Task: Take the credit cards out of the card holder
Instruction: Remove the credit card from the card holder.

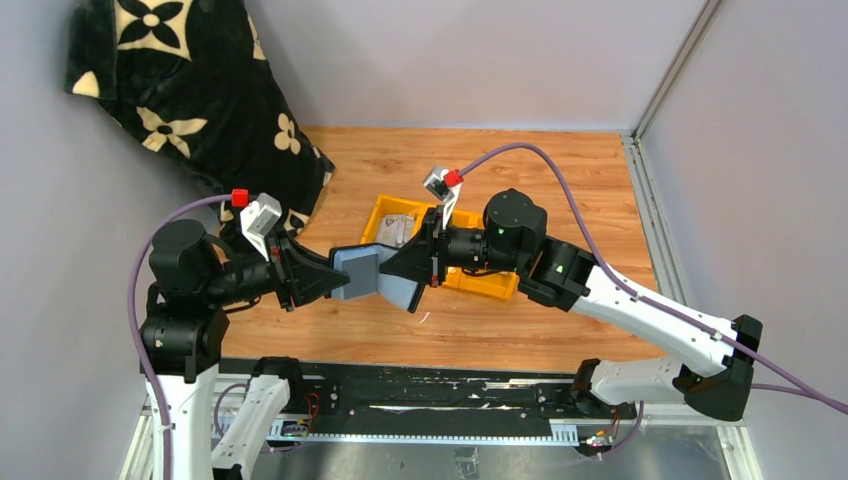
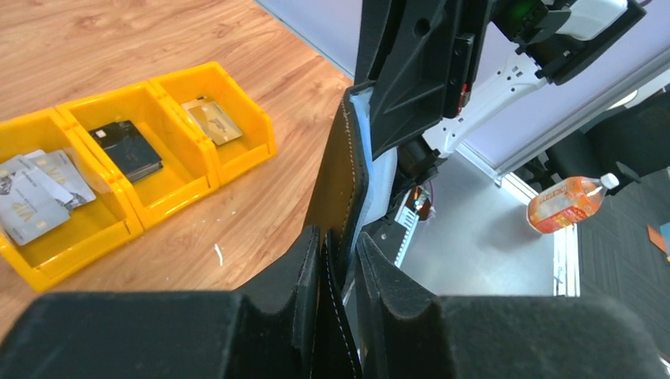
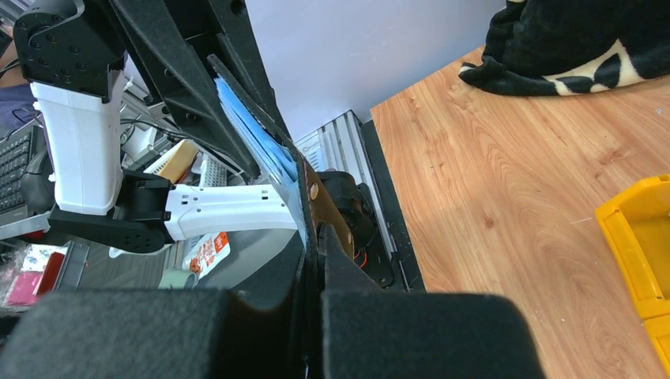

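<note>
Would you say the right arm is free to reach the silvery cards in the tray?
Probably not: the right tool is shut on the card holder, which the left tool isn't gripping.

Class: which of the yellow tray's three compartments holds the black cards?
The middle compartment, with the black cards; its neighbours hold silvery-grey cards and a tan card.

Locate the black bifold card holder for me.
The card holder hangs open at the centre of the top view, held by the right gripper alone, just nearer than the yellow three-compartment tray.
</note>
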